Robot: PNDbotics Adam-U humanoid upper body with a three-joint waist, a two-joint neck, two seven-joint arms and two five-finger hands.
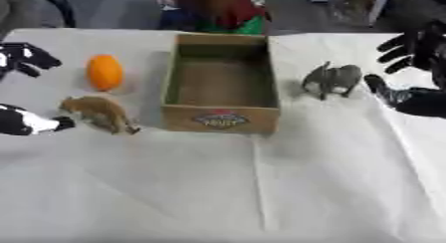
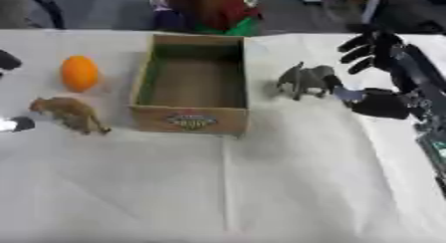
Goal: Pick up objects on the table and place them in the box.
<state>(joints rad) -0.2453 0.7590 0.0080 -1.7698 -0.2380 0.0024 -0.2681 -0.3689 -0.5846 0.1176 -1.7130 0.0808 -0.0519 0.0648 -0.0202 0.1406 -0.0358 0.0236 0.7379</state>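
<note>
Now your right hand (image 2: 383, 82), fingers spread wide, flanks grey elephant (image 2: 305, 80); close fingers, lift to box (image 2: 144, 87).

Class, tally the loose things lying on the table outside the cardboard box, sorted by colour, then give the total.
Orange: 1, the rounded orange object
Brown: 1, the brown animal figure
Grey: 1, the grey animal figure
Total: 3, all still outside the box

Left hand (image 1: 24, 118): black-and-white, at left edge, fingers spread apart. Right hand (image 2: 383, 72): black, at right edge, fingers extended, thumb apart, holding nothing.
</note>
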